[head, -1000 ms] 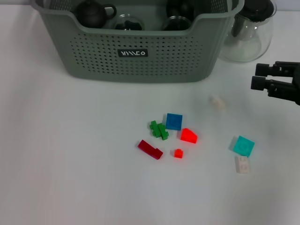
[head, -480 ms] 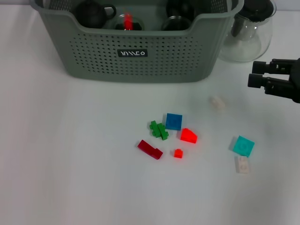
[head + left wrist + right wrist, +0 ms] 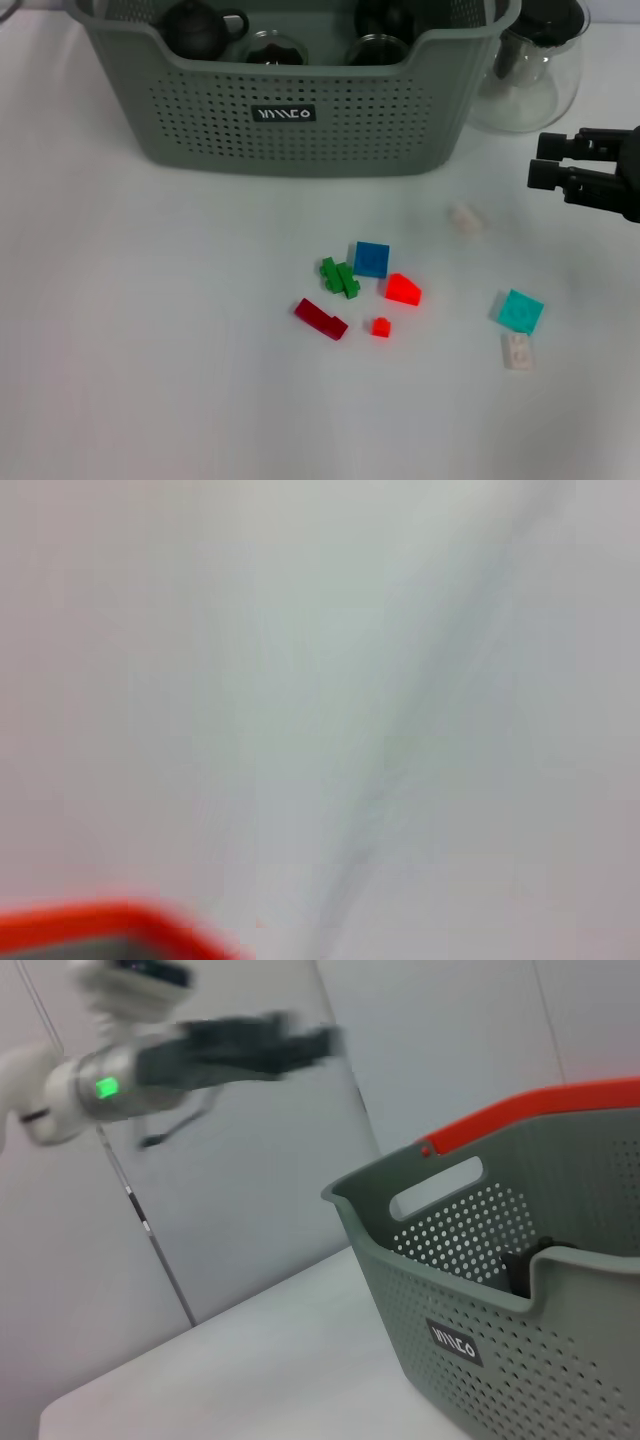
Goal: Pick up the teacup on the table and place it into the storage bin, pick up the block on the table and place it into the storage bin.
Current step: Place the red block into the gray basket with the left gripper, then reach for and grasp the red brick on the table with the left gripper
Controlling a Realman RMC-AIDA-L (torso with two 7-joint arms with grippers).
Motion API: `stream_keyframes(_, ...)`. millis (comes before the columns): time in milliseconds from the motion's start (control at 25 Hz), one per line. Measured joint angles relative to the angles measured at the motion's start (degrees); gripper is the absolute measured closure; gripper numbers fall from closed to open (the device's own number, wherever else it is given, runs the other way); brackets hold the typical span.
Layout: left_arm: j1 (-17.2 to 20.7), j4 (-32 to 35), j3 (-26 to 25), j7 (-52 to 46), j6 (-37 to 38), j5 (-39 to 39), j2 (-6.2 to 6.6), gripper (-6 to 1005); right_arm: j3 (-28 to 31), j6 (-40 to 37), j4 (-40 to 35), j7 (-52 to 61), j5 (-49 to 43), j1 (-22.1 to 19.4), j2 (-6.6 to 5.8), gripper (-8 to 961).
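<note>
Right gripper (image 3: 540,160) beside storage bin (image 3: 290,120)

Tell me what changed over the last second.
The right hand edged in slightly from the table's right side, toward the blocks. A red streak that showed inside the storage bin half a second ago is gone again. The blocks, including the teal block and blue block, have not moved.

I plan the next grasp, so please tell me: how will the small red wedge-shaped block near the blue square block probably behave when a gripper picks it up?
The red wedge block looks like rigid plastic, so it should not bend. Its sloped top may let fingers slide off; gripping the flat sides seems safer. It is small and probably light, so a touch could push it toward the blue block close beside it.
</note>
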Motion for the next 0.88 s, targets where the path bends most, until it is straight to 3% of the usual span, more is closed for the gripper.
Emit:
stream_keyframes(160,8.15,0.08,-2.66,10.21,12.51,-4.15,0.50,492,0.00,-0.05,0.00,0.03,-0.01,-0.07,0.01,463)
stream_keyframes(240,11.92,-0.10,-1.94,16.84,13.35,-1.24,-0.36,491,0.00,-0.01,0.01,0.03,0.00,-0.09,0.01,463)
stream_keyframes(360,15.96,-1.39,-0.26,29.08,13.06,5.96,-3.11,489,0.01,0.16,0.00,0.05,0.00,0.11,0.00,463)
stream_keyframes(480,18.74,-4.99,1.83,43.81,11.62,12.24,-6.63,487,-0.31,0.18,-0.01,0.12,0.00,0.42,0.00,463)
stream_keyframes(600,19.84,-9.23,2.24,52.77,7.38,16.54,-9.56,485,-0.59,0.20,0.00,0.19,0.00,0.55,0.00,464)
stream_keyframes(760,19.10,-17.52,2.36,58.52,0.27,18.28,-9.83,482,-0.62,0.23,0.01,0.24,0.00,0.84,0.01,464)
stream_keyframes(880,18.28,-20.21,3.10,61.51,-3.55,18.77,-9.94,472,-0.62,0.22,0.01,0.33,0.00,0.94,0.01,464)
